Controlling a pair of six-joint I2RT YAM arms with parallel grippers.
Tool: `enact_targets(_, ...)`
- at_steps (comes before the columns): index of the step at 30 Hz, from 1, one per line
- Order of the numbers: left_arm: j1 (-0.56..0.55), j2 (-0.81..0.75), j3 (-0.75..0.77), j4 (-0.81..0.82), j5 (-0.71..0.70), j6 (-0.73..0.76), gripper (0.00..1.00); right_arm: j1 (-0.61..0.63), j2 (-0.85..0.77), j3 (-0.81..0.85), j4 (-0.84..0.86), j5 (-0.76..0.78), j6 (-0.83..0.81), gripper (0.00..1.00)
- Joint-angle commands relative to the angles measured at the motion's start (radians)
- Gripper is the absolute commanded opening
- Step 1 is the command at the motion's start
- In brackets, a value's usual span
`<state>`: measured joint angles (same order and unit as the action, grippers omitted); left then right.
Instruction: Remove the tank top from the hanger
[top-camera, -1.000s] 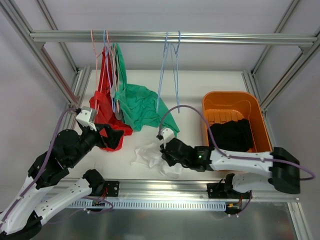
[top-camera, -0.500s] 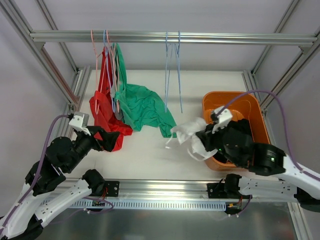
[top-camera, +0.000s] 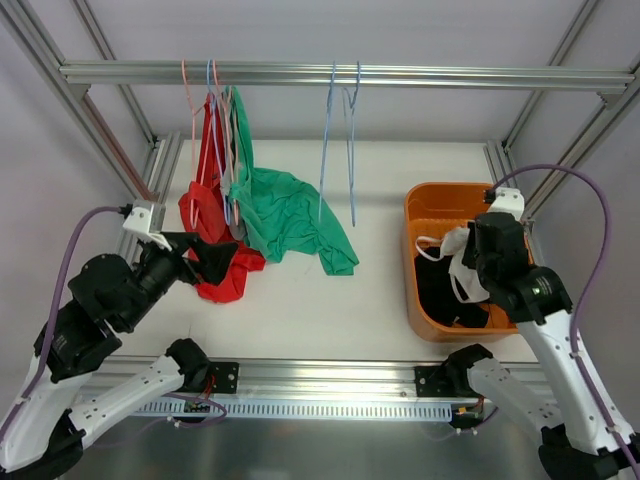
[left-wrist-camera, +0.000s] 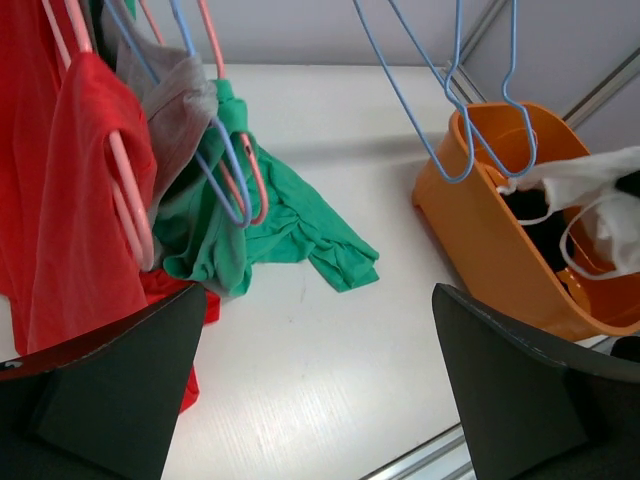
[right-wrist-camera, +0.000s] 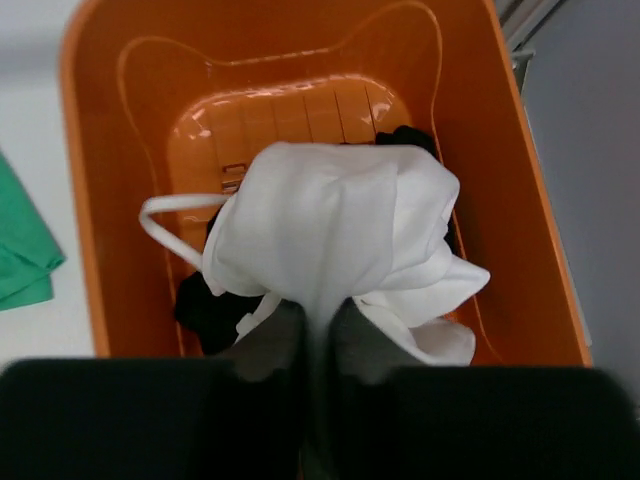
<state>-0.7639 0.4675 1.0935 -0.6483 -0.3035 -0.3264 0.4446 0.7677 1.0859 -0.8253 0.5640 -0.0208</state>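
Observation:
My right gripper (right-wrist-camera: 320, 330) is shut on a white tank top (right-wrist-camera: 330, 235) and holds it bunched over the orange bin (right-wrist-camera: 90, 240); in the top view the gripper (top-camera: 470, 262) and the white top (top-camera: 458, 262) hang above the bin (top-camera: 430, 205). Two empty blue hangers (top-camera: 340, 150) hang on the rail (top-camera: 330, 74). My left gripper (left-wrist-camera: 320, 400) is open and empty, near the red garment (top-camera: 215, 240) at the left, in the top view (top-camera: 200, 258).
A black garment (top-camera: 440, 290) lies in the bin. A red garment (left-wrist-camera: 70, 200), a grey one (left-wrist-camera: 175, 100) and a green one (top-camera: 290, 215) hang on pink and blue hangers at the left, trailing onto the white table (top-camera: 320, 310). Metal frame posts stand around.
My right gripper has carried the white tank top from the table's front middle rightward to over the orange bin. My left gripper has risen slightly by the red garment.

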Motion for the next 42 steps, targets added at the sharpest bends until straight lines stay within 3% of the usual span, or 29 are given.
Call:
enact_targets(1, 0.011, 0.132, 0.118, 0.024, 0.004, -0.014, 0.99, -0.095, 0.015, -0.096, 0.095, -0.191, -0.021, 0.50)
enact_targets(2, 0.011, 0.160, 0.146, 0.019, -0.009, -0.017, 0.99, -0.095, 0.013, -0.107, 0.112, -0.184, -0.007, 0.74)
enact_targets(3, 0.011, 0.192, 0.201, 0.012, -0.031, -0.022, 0.99, -0.096, 0.015, -0.110, 0.111, -0.179, -0.005, 0.85)
enact_targets(7, 0.011, 0.398, 0.342, -0.028, -0.160, 0.012, 0.99, -0.095, -0.008, -0.078, 0.071, -0.173, -0.005, 0.89)
enact_targets(11, 0.014, 0.568, 0.498, -0.050, -0.232, 0.079, 0.99, -0.096, -0.074, -0.046, 0.043, -0.199, -0.018, 0.99)
enact_targets(17, 0.093, 0.761, 0.686, -0.056, -0.252, 0.154, 0.98, -0.095, -0.200, -0.078, 0.041, -0.355, -0.027, 0.99)
enact_targets(21, 0.155, 0.841, 0.747, -0.060, -0.221, 0.181, 0.78, -0.093, -0.240, -0.109, 0.041, -0.414, -0.028, 0.98)
enact_targets(23, 0.179, 0.853, 0.752, -0.062, -0.221, 0.178, 0.69, -0.095, -0.248, -0.113, 0.041, -0.426, -0.028, 0.97)
enact_targets(30, 0.232, 0.942, 0.763, -0.059, -0.172, 0.191, 0.55, -0.096, -0.245, -0.124, 0.064, -0.476, -0.018, 0.94)
enact_targets(42, 0.255, 1.014, 0.747, -0.057, -0.252, 0.179, 0.41, -0.095, -0.246, -0.167, 0.107, -0.533, -0.011, 0.89)
